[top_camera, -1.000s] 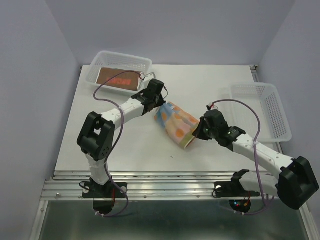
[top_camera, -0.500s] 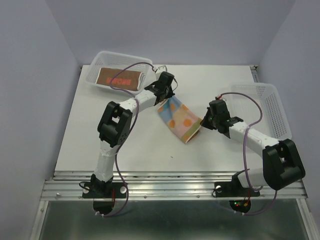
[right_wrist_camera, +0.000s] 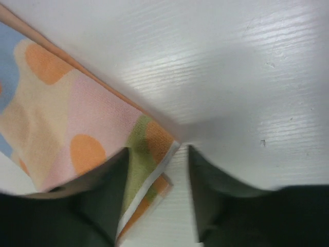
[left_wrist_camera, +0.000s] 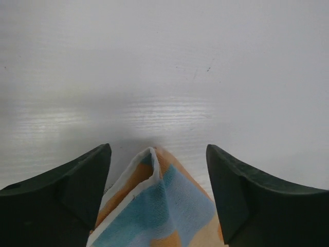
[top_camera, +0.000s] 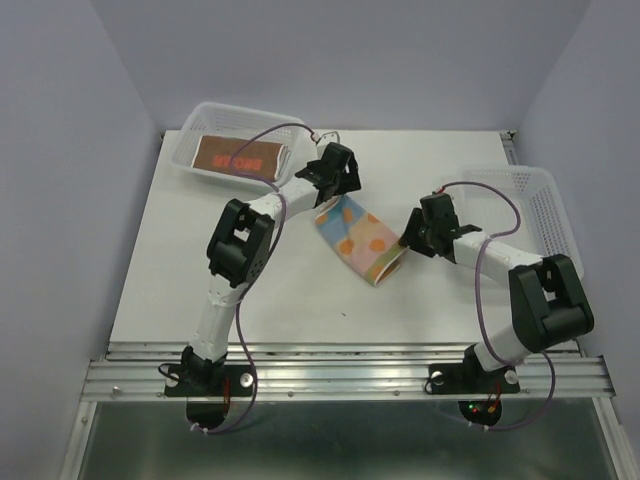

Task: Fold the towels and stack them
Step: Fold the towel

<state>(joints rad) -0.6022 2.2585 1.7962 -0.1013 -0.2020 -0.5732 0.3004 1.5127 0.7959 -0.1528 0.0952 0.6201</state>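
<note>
Leftward, brown-red towel (top_camera: 238,158) inside basket (top_camera: 186,140).

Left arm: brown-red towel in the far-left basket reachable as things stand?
Probably yes: the left gripper sits close beside the basket, and the brown-red towel lies uncovered inside with nothing over it.

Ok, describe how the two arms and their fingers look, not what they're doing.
Both the left arm and the right arm have white links joined by chunky black joint housings. A thin purple cable loops loosely along each one. The left fingers and right fingers are matte, dark and wedge-shaped, with no visible markings.
</note>
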